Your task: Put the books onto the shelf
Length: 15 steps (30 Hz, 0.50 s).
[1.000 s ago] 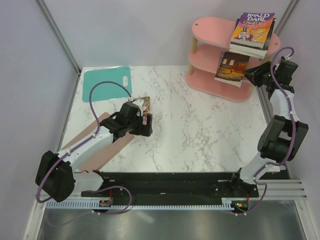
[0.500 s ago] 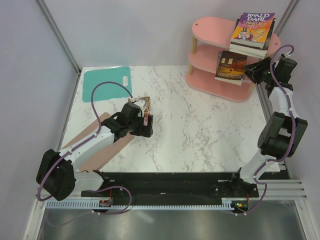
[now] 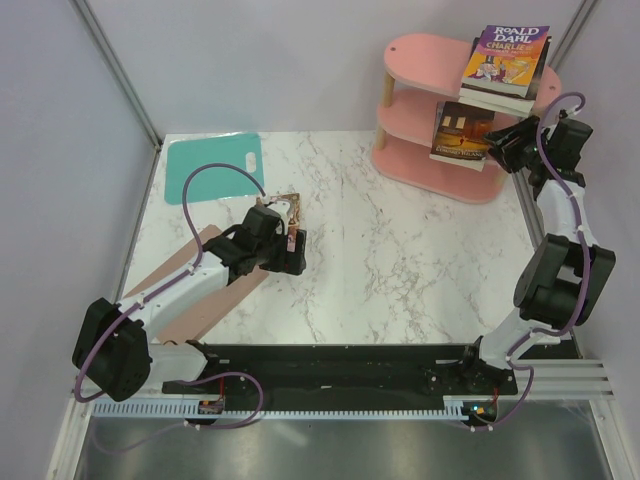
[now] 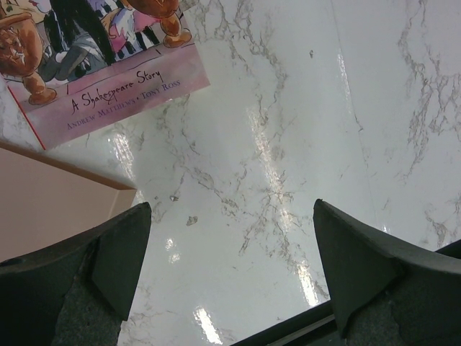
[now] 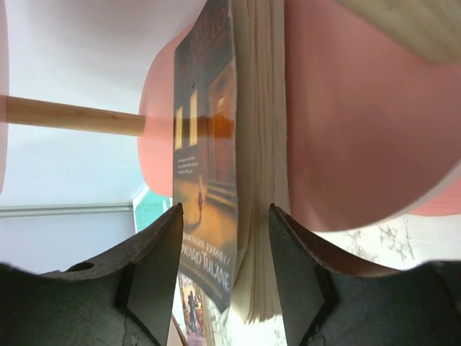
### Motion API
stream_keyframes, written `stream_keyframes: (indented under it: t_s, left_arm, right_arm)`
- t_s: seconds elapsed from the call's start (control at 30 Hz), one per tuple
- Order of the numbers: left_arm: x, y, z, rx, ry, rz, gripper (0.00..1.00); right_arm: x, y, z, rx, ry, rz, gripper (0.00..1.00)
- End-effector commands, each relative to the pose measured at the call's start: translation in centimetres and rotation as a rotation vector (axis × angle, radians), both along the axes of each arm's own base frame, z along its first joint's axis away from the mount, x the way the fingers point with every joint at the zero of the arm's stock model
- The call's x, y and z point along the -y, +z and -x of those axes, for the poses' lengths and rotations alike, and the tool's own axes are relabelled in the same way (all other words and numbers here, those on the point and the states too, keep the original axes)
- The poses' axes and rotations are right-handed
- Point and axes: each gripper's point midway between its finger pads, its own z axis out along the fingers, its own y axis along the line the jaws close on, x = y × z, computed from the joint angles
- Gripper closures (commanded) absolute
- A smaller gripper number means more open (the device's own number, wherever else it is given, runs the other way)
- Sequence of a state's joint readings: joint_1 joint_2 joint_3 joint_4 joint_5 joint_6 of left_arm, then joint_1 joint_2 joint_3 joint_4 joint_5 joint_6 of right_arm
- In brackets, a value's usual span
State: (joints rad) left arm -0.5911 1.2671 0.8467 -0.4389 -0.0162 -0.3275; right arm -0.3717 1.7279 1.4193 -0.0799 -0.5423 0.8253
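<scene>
Up at two o'clock the right gripper (image 5: pixel 225 213) straddles the dark book (image 3: pixel 463 135) on the middle board of the shelf (image 3: pixel 418 52), grip unclear, retreat due next; the left gripper (image 4: pixel 230 216) gapes near the pink book (image 4: pixel 108 79).

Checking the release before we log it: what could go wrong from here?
1. The dark book sticks out past the middle board of the shelf; with the right end effector straddling it, a pull-back could drag it off.
2. The Roald Dahl stack overhangs the top board above that end effector; a lift could knock it.
</scene>
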Motion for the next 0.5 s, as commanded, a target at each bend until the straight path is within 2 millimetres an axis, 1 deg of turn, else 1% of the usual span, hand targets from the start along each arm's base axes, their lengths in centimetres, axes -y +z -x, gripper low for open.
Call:
stream_keyframes:
  t_s: [0.0, 0.1, 0.2, 0.3, 0.47]
  left_arm:
    - [0.4, 1.0, -0.6, 0.046, -0.038, -0.001, 0.00]
    - [0.3, 1.1, -0.6, 0.047, -0.038, -0.002, 0.00]
    - [0.2, 1.3, -0.5, 0.052, -0.036, -0.002, 0.00]
    - [0.3, 1.4, -0.4, 0.054, -0.038, 0.001, 0.00]
    - [0.1, 1.4, -0.5, 0.055, -0.034, -0.003, 0.00]
  right_arm:
    - [-0.9, 2.9, 1.1, 0.069, 0.024, 0.052, 0.42]
    - [-1.1, 2.1, 1.0, 0.049, 0.034, 0.039, 0.42]
    - [-1.0, 2.4, 1.2, 0.056, 0.029, 0.050, 0.41]
    - [-1.1, 2.2, 1.2, 0.050, 0.032, 0.044, 0.41]
    - [-1.4, 1.3, 1.1, 0.032, 0.046, 0.028, 0.41]
